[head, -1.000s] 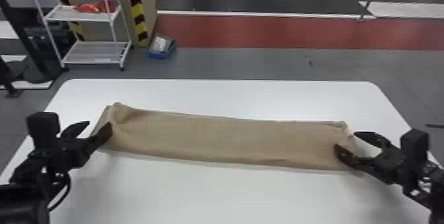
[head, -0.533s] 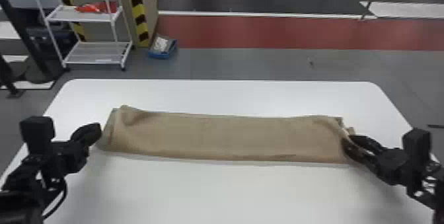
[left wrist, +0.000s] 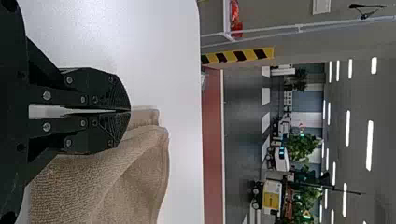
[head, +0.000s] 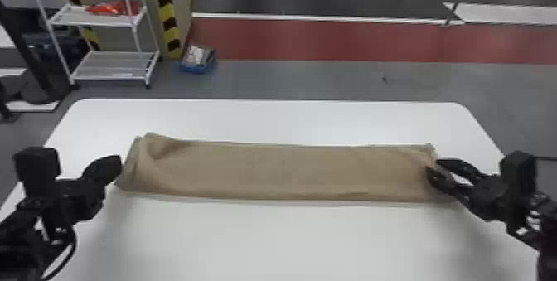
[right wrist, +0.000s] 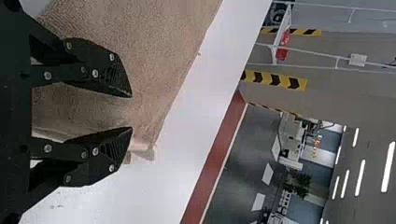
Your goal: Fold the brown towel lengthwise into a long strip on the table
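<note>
While the left gripper [head: 119, 164] has its two fingers pressed together by the towel's left end, the right gripper [head: 434, 165] has its fingers spread apart at the right end. The brown towel [head: 282, 172] lies in a long strip across the white table [head: 290, 238]. Past the table, a blue tray [head: 198, 69] sits on the floor near a white rack [head: 112, 77].

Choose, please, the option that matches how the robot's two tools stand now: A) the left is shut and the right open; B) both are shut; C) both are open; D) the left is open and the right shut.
A: the left tool's tips meet, while a gap parts the right tool's.
</note>
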`<state>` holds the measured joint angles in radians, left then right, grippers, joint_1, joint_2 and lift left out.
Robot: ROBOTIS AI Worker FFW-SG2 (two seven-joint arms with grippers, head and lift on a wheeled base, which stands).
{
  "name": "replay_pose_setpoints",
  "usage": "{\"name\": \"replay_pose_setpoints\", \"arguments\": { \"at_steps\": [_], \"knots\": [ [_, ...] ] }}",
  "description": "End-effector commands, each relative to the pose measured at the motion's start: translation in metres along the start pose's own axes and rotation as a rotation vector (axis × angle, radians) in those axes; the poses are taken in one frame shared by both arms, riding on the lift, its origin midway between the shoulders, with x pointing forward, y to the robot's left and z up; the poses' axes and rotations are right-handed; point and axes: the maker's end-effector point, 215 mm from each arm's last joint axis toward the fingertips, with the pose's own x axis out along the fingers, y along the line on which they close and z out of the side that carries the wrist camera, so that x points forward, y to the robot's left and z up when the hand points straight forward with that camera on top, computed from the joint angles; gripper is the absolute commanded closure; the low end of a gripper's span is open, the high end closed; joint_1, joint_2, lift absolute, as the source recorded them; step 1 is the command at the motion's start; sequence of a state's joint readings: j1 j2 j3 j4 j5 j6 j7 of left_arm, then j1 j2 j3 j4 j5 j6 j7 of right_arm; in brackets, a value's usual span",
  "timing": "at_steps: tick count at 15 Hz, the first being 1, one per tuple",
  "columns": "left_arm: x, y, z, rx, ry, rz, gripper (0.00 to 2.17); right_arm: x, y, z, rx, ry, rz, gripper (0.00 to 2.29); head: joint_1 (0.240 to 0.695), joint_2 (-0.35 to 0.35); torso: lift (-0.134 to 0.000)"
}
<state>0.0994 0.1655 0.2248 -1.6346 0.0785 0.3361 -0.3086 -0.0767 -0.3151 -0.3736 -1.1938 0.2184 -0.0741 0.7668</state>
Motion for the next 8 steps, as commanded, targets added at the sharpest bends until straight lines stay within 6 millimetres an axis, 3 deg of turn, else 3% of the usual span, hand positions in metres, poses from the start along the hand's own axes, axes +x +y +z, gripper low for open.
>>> {"name": "replay_pose_setpoints", "arguments": {
  "at_steps": [1,2,3,5,8],
  "knots": [
    [0.001,-0.006,0.000,0.004,0.001,-0.011,1.05,-0.002,-0.012,0.000,-0.047,0.016,-0.033,0.09,0.695,-0.076,-0.117],
    [0.001,-0.007,0.004,-0.006,-0.009,-0.015,1.03,-0.003,-0.019,0.003,-0.054,0.015,-0.051,0.08,0.695,-0.084,-0.117],
    [0.004,-0.009,0.008,-0.011,-0.018,-0.028,0.83,-0.008,-0.028,0.011,-0.057,0.000,-0.071,0.08,0.695,-0.090,-0.117],
    [0.012,-0.015,0.018,-0.029,-0.035,-0.060,0.83,-0.012,-0.029,0.015,-0.053,-0.015,-0.073,0.08,0.695,-0.102,-0.117],
    [0.036,0.003,0.016,-0.023,-0.005,-0.056,0.83,0.002,-0.003,0.019,-0.052,-0.024,-0.025,0.09,0.695,-0.113,-0.117]
  ]
}}
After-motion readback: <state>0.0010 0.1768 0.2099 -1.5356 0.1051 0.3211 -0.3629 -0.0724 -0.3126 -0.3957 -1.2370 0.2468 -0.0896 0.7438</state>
